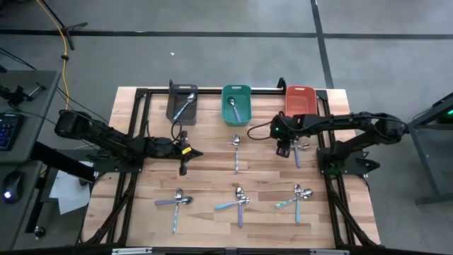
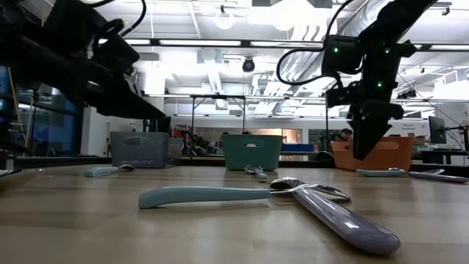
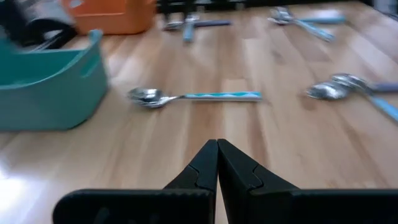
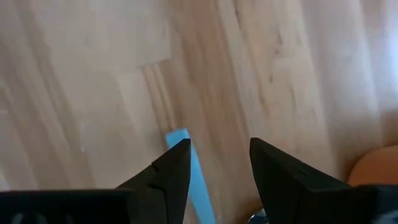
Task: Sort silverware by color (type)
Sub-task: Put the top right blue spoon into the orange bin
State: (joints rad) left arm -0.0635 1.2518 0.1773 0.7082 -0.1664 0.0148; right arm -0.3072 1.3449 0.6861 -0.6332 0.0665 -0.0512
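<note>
On our left, the left gripper (image 1: 185, 151) hangs over the wooden table (image 1: 212, 180) with its fingers (image 3: 205, 165) pressed together on nothing; beyond its tip lies a spoon (image 3: 194, 96) with a light blue handle, and the grey bin (image 1: 182, 103), which holds one spoon (image 1: 185, 106), sits just up the table from it. Nearer the front edge, below that gripper, we see a crossed pair of spoons (image 1: 174, 203). The teal bin (image 1: 236, 104) in the middle holds another spoon (image 1: 234, 110), and a second crossed pair (image 1: 237, 201) lies at the front, closest in the low view (image 2: 249, 194). To our right, the right gripper (image 1: 286, 148) points down in front of the orange bin (image 1: 300, 99), its fingers (image 4: 174, 168) spread apart and empty; a light blue handle (image 4: 191, 174) shows between them on the boards, not gripped, and the spoons (image 1: 299, 150) there lie just beside it. A third pair (image 1: 297, 197) rests below that gripper at the front.
</note>
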